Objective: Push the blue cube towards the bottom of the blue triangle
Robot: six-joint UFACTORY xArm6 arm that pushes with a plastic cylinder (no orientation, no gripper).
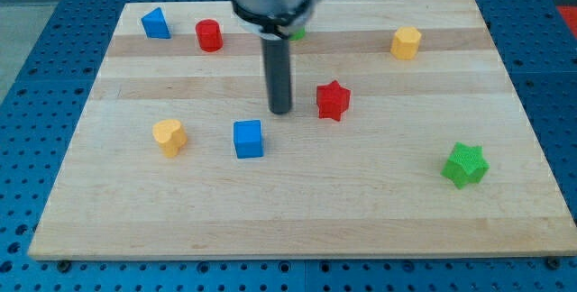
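Note:
The blue cube point(248, 139) sits left of the board's middle. The blue triangle point(155, 23) lies near the board's top left corner. My tip point(281, 112) is the lower end of the dark rod, just above and to the right of the blue cube, with a small gap between them. The red star point(333, 100) is close on the tip's right.
A red cylinder point(209, 35) lies right of the blue triangle. A yellow heart point(169, 136) lies left of the blue cube. A yellow hexagonal block point(406, 42) is at top right. A green star point(465, 164) is at right. A green block point(297, 31) peeks from behind the arm. The wooden board point(297, 220) has blue table around it.

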